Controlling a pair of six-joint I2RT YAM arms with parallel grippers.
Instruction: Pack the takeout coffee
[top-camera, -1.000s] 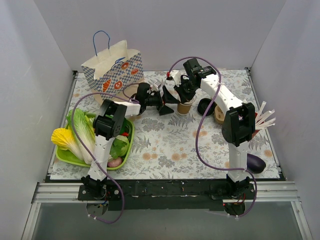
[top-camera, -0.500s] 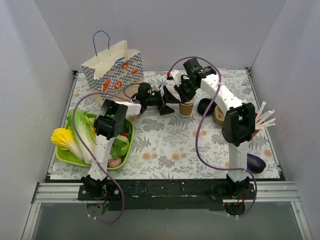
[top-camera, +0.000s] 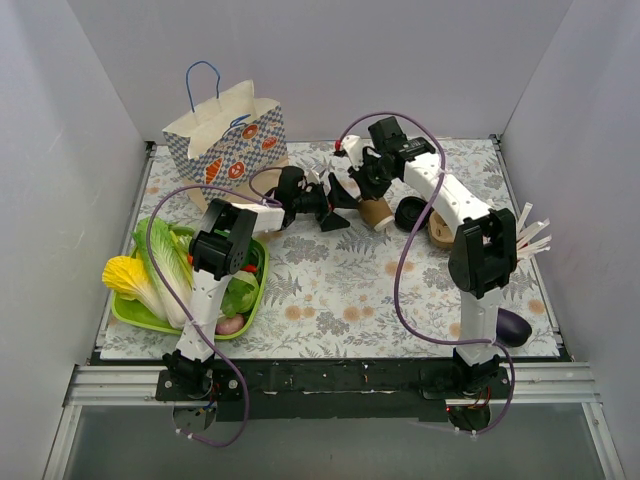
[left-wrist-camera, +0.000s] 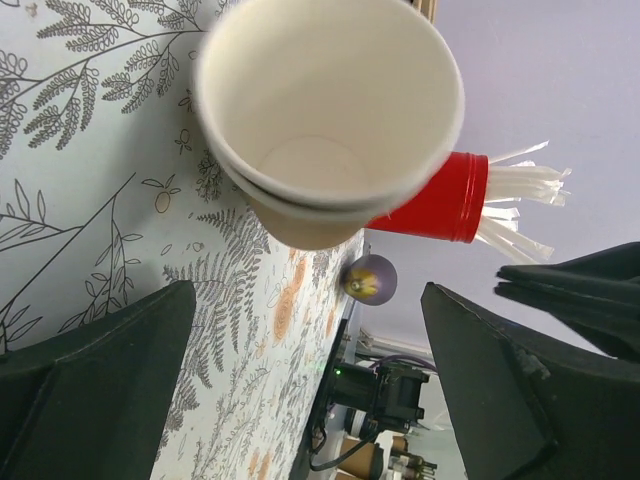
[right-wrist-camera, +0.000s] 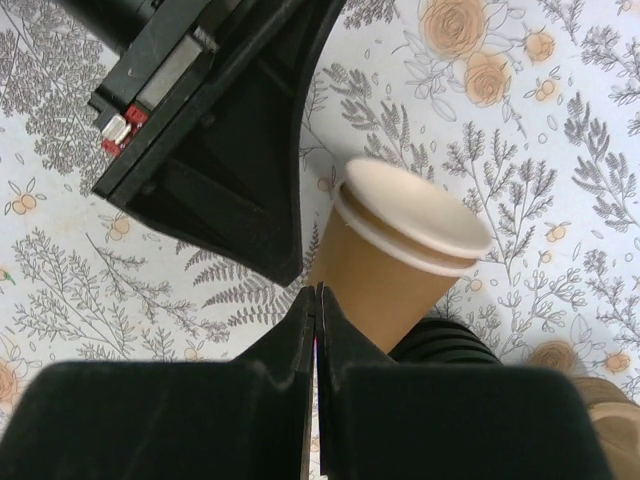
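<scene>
Right gripper is pinched fully closed with nothing in it. Its tips sit at the side wall of the small tan kraft paper cup, probably touching. The cup leans, white mouth facing the front right of the table, away from the left gripper, which is spread wide and empty just left of it, likely a handover nudge. The round black plastic lid lies just right of the cup, not fitted.

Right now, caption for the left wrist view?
Open left fingers frame a lidless paper cup, its white inside empty; red cup of sticks behind.
</scene>
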